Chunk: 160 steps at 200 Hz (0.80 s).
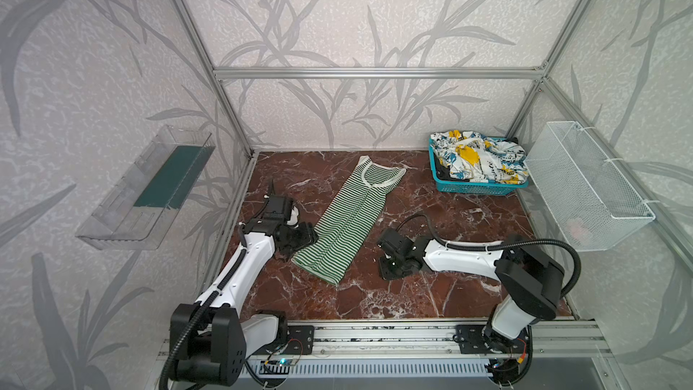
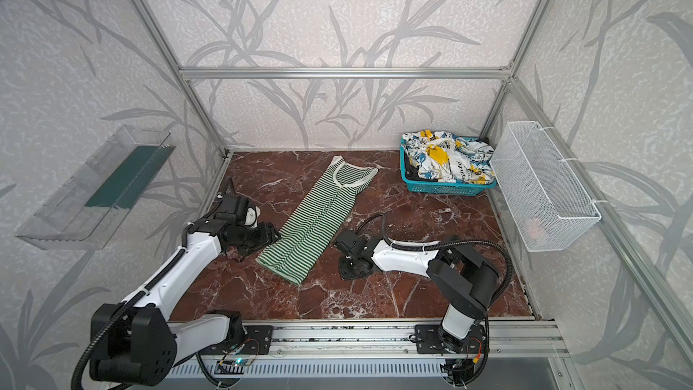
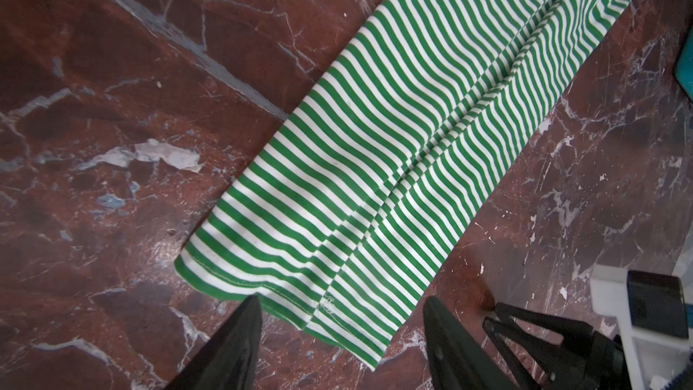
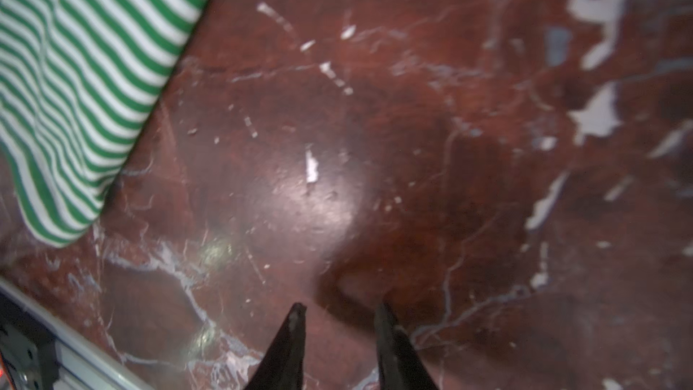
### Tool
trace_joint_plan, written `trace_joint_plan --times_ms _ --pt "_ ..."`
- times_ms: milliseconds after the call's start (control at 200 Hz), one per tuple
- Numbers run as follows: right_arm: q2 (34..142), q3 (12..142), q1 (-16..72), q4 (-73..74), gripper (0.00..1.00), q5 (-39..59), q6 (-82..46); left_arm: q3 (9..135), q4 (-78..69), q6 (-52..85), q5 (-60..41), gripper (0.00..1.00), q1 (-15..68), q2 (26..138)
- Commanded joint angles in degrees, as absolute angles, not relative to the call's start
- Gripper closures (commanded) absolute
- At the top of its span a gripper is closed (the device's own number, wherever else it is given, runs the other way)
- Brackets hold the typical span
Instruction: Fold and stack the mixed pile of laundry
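L gripper (image 3: 343, 300), near table's (image 1: 412, 294) left edge: jaws wide apart, empty, hem of striped top (image 1: 348, 219) just beyond tips. R gripper (image 4: 340, 306), nearer the front edge, right of the top: jaws partly apart, nothing betw. them, over bare table. Top lies flat, folded long, diagonal across mid table twd far edge. Far-right corner: teal basket (image 1: 472, 185) w/ printed garment (image 1: 480, 159) heaped in it.

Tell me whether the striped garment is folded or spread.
Folded lengthwise only: the striped garment lies as a long narrow strip, an overlapping edge running down its middle.
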<state>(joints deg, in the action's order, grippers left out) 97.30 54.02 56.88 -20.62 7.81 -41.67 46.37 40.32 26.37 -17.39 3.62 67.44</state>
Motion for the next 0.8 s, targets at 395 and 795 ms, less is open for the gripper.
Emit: trace_joint_plan --times_ms 395,795 --pt "115.12 81.56 68.12 -20.21 0.68 0.97 -21.36 53.62 43.2 25.22 -13.11 0.32 -2.95 66.9" --pt "124.59 85.4 67.73 -26.34 0.86 3.35 -25.98 53.91 45.55 23.91 -12.69 0.31 -3.98 64.83"
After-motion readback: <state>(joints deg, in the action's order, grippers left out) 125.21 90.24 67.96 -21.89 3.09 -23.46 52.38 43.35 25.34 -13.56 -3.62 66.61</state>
